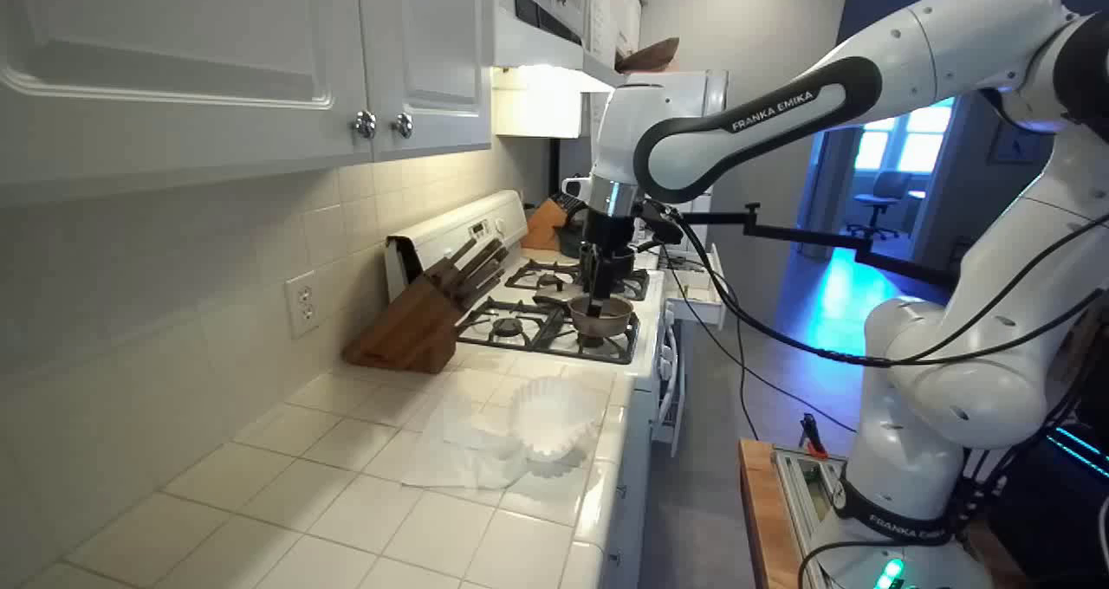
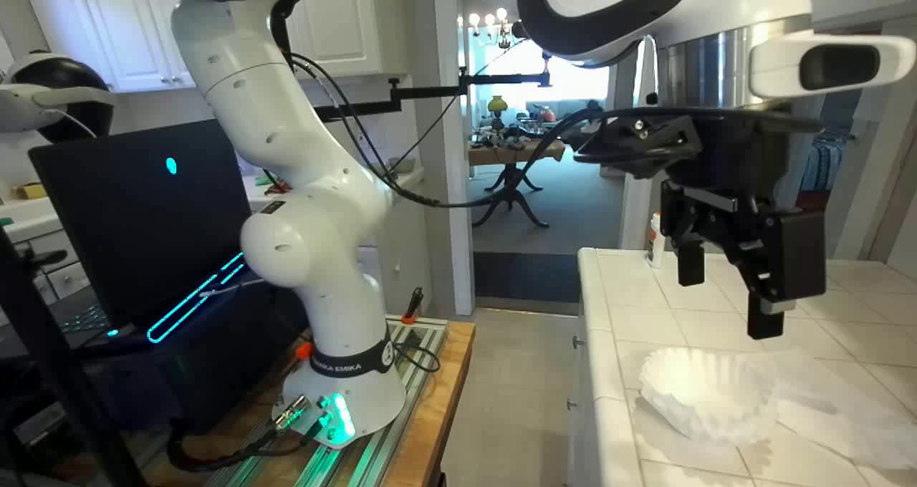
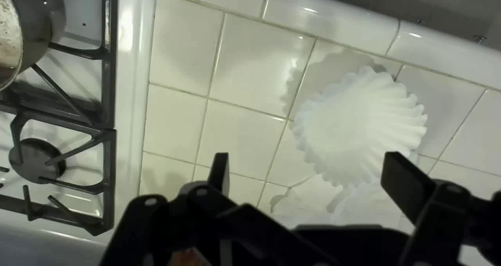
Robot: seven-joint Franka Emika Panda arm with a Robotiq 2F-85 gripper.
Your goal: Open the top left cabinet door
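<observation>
The top left cabinet door (image 1: 173, 65) is a large white panelled door at the upper left of an exterior view. It looks closed. Its round silver knob (image 1: 365, 124) is at its lower right corner. The matching door (image 1: 442, 43) beside it has its knob (image 1: 402, 125) at lower left. My gripper (image 2: 727, 297) points down, open and empty, its two fingers well apart. In an exterior view the gripper (image 1: 596, 299) shows well below and to the right of the knob. In the wrist view the open fingers (image 3: 307, 160) are above the tiled counter; the door is out of view there.
White paper coffee filters (image 1: 554, 417) lie on the tiled counter (image 1: 346, 511). A wooden knife block (image 1: 407, 325) stands against the wall by the gas stove. A pan (image 1: 611, 319) sits on a burner. A range hood (image 1: 535, 39) juts out beyond the cabinets.
</observation>
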